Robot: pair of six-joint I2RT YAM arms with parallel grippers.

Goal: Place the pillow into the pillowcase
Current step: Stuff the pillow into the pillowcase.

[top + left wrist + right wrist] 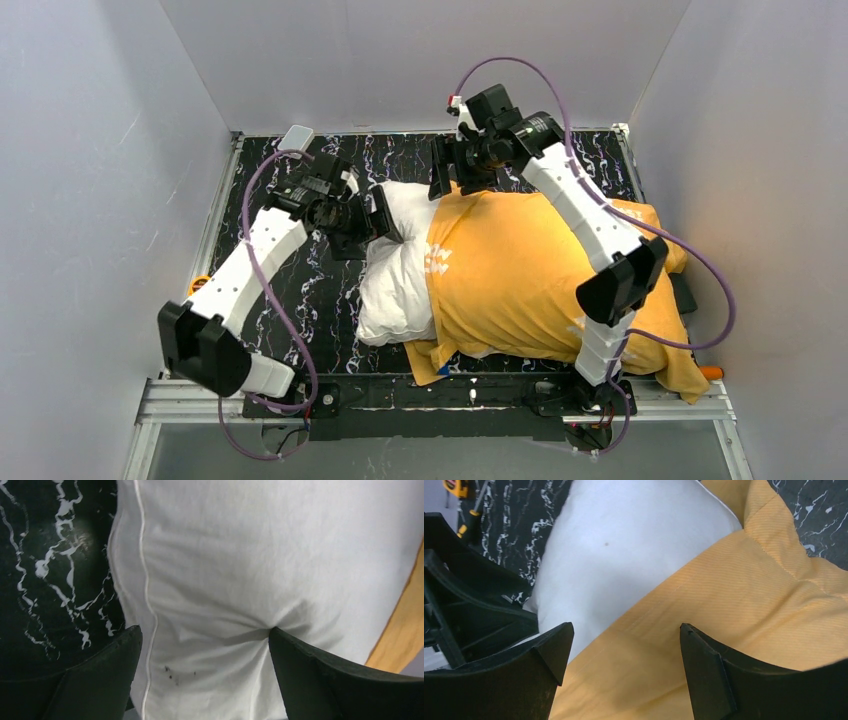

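Observation:
The white pillow (395,275) lies on the black marbled table (300,300), its right part inside the pillowcase (530,270), which shows its orange-yellow side. A small blue bit of the case shows at its near corner. My left gripper (385,225) is open against the pillow's far left corner. In the left wrist view (205,630) the pillow (240,565) fills the gap and the right finger (320,680) dents it. My right gripper (450,182) is open over the case's far hem. In the right wrist view (626,627) it straddles orange cloth (749,590) next to bare pillow (624,545).
Grey walls close in the table on three sides. An orange-handled tool (710,372) lies at the near right corner beside the pillowcase. A yellow item (200,284) sits at the left edge. The arm bases stand along the near rail (430,395).

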